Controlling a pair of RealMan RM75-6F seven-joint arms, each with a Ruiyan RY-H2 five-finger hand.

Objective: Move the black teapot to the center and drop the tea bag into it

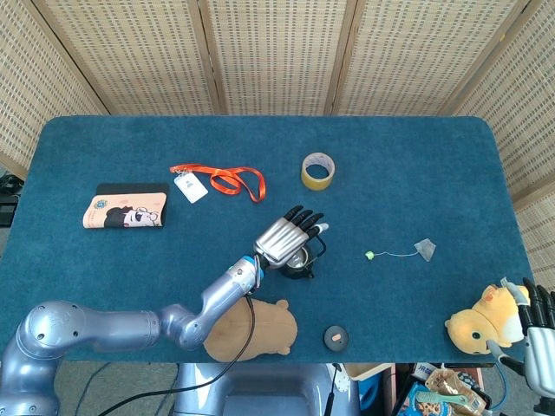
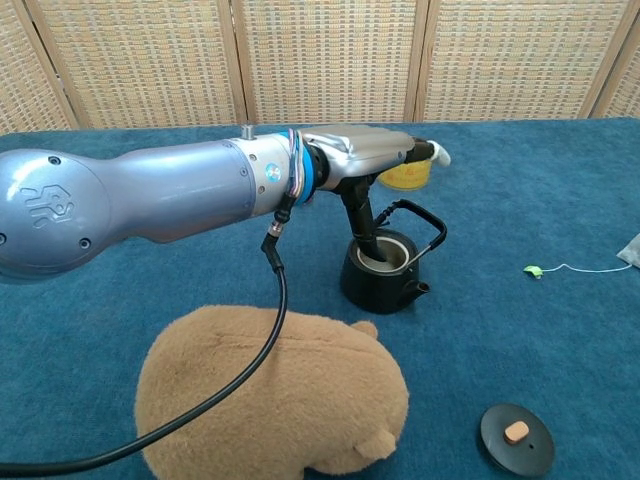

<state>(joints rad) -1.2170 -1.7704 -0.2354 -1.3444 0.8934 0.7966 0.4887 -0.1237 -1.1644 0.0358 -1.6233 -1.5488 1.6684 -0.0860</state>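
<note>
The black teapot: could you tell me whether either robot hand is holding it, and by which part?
No. The left robot hand is spread above the black teapot, thumb dipping into its mouth; the handle is free.

The left arm (image 2: 150,205) was glossy silver-blue with an embossed logo, small screws, a blue wrist ring and a trailing black cable (image 2: 262,340), ending in a silver-backed left hand (image 1: 284,239) with black fingers.
</note>
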